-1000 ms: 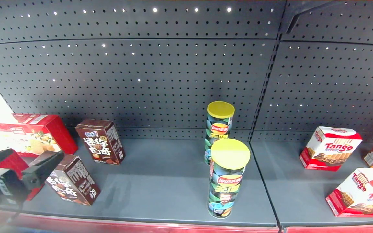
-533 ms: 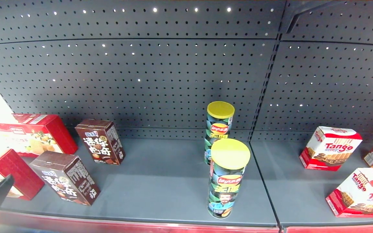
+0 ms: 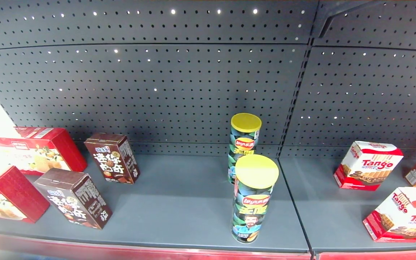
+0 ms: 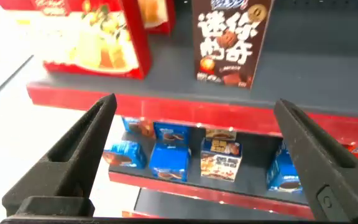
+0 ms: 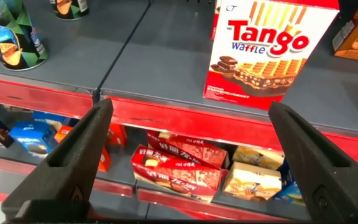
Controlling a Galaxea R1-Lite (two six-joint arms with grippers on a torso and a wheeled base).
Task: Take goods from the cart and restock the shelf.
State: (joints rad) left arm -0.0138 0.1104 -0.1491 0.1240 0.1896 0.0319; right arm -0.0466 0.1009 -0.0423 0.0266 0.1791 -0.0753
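Observation:
The grey shelf (image 3: 179, 206) holds two brown chocolate boxes (image 3: 73, 202) (image 3: 113, 158), red biscuit boxes (image 3: 38, 148) at the left, two yellow-lidded chip cans (image 3: 253, 198) (image 3: 245, 142) in the middle, and red-and-white wafer boxes (image 3: 368, 165) at the right. My left gripper (image 4: 194, 104) is open and empty. It hangs in front of the shelf's red front edge (image 4: 166, 102), below a brown chocolate box (image 4: 229, 40). My right gripper (image 5: 191, 107) is open and empty too, in front of the red edge near a wafer box (image 5: 269, 46) and a chip can (image 5: 8, 37).
A lower shelf carries blue boxes (image 4: 169, 155) under the left gripper and red boxes (image 5: 179, 165) under the right one. A perforated back panel (image 3: 157, 90) closes the shelf behind. Bare shelf floor lies between the brown boxes and the cans.
The left gripper, seen at the head view's lower left one second ago, has drawn back down and left out of that view. The goods on the shelf have not moved.

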